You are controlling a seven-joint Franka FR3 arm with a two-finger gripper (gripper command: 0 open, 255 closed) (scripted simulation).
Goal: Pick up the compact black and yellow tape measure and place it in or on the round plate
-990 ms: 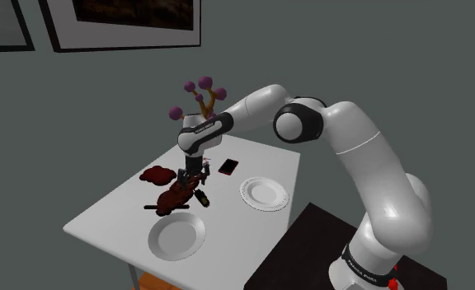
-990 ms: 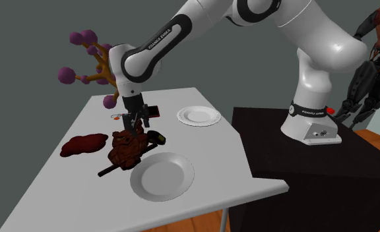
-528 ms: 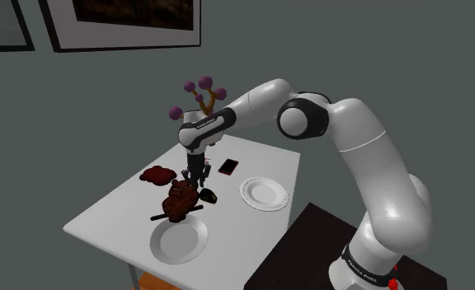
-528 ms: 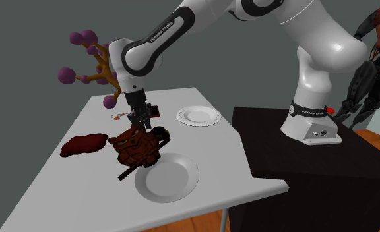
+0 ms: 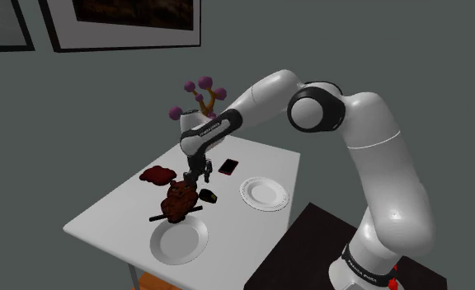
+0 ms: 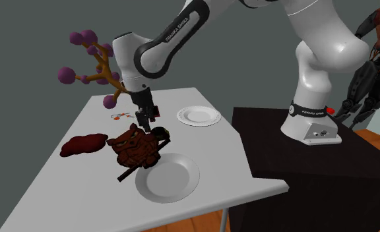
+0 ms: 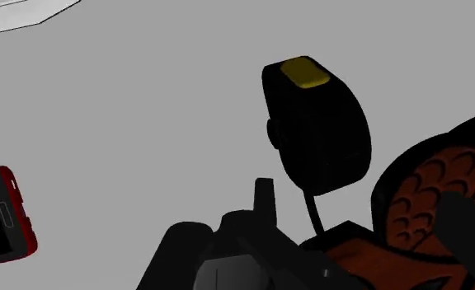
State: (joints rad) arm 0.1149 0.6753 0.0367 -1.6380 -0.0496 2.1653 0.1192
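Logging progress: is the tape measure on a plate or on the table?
On the table: the tape measure lies beside the brown figure, off the near plate and the far plate.

The white arm rises from the shoulder view's four o'clock; it bends at a dark elbow joint near two o'clock and stretches toward nine o'clock; the wrist turns downward; the black tool points toward six o'clock.

A brown patterned object crowds the tape measure on one side and sits just beside the near plate; bare table lies open on its other side, toward the phone and far plate.
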